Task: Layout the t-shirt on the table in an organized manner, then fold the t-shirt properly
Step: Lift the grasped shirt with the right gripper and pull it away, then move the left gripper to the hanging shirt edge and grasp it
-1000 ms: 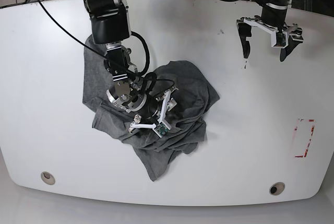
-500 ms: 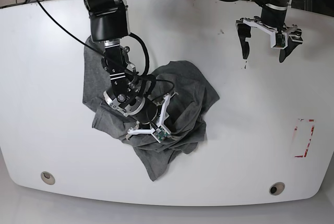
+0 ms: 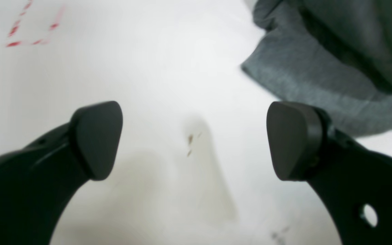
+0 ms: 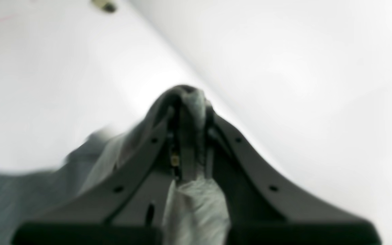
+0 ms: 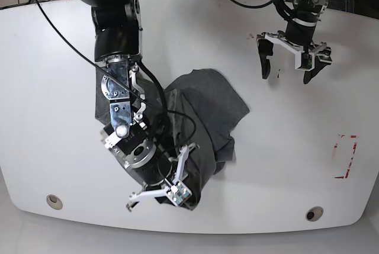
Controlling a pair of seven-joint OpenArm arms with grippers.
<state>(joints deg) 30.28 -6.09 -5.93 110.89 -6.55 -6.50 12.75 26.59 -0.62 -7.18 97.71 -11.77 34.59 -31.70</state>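
The grey t-shirt (image 5: 210, 103) lies crumpled in the middle of the white table (image 5: 53, 106), with part of it stretched toward the front edge. My right gripper (image 5: 186, 201) is near that edge, shut on a fold of the fabric. In the right wrist view the pinched fold (image 4: 191, 102) sticks out between the closed fingers of the right gripper (image 4: 189, 112). My left gripper (image 5: 287, 64) hovers open over the bare table at the back right, apart from the shirt. Between the open left gripper's (image 3: 196, 143) fingers is only tabletop; a t-shirt edge (image 3: 318, 71) lies beyond the right finger.
Two round metal grommets (image 5: 54, 201) (image 5: 314, 213) sit near the front edge. A red-and-white sticker (image 5: 345, 156) marks the right side, also seen as a red sticker (image 3: 29, 27) from the left wrist. Small dark specks (image 3: 190, 143) dot the table under the left gripper.
My right gripper closed on the shirt and pulled toward the front edge, dragging fabric with it. The left arm shifted slightly left and stayed open.
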